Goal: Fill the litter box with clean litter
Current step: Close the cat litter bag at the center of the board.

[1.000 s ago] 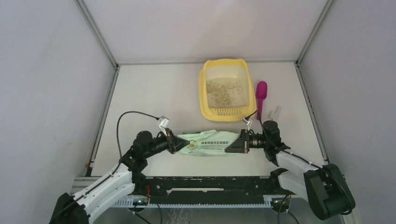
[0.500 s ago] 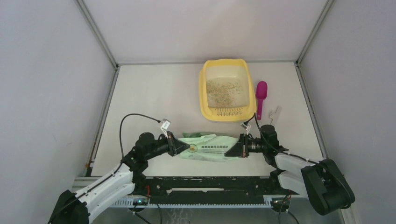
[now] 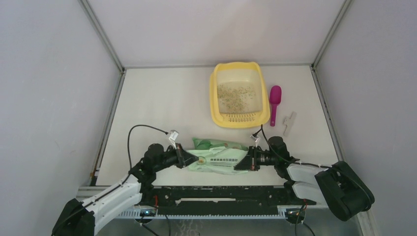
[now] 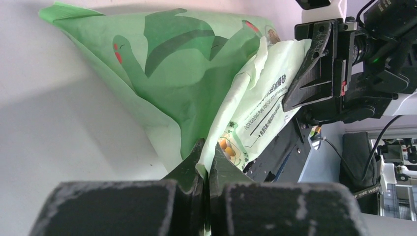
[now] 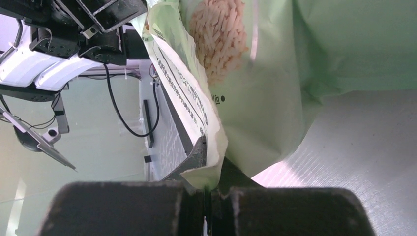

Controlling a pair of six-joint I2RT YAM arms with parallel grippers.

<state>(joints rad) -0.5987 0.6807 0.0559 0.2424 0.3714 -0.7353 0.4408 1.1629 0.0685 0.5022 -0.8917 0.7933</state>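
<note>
Litter box [image 3: 214, 105] at the far side of the bench [image 3: 162, 108], thinly speckled with clean litter [image 3: 235, 94]; 2 hands grip a bag nearer than it.

Only the top view shows the box: beige granules scattered over its pale floor, its slotted ledge at the near end, a magenta scoop [image 3: 274, 101] just beside its right wall, and a small grey piece [image 3: 289, 122] a little further right. Nearer than the box, a light green bag [image 3: 219, 156] stretches between the 2 hands. The wrist views also show the grips. The left hand [image 4: 204, 164] is clamped tight on a fold at the bag's left end. The right hand [image 5: 209, 172] is clamped tight on the printed edge at its right end. The right wrist view also shows a patch of beige grains on the bag; printed or real, I cannot tell.
</note>
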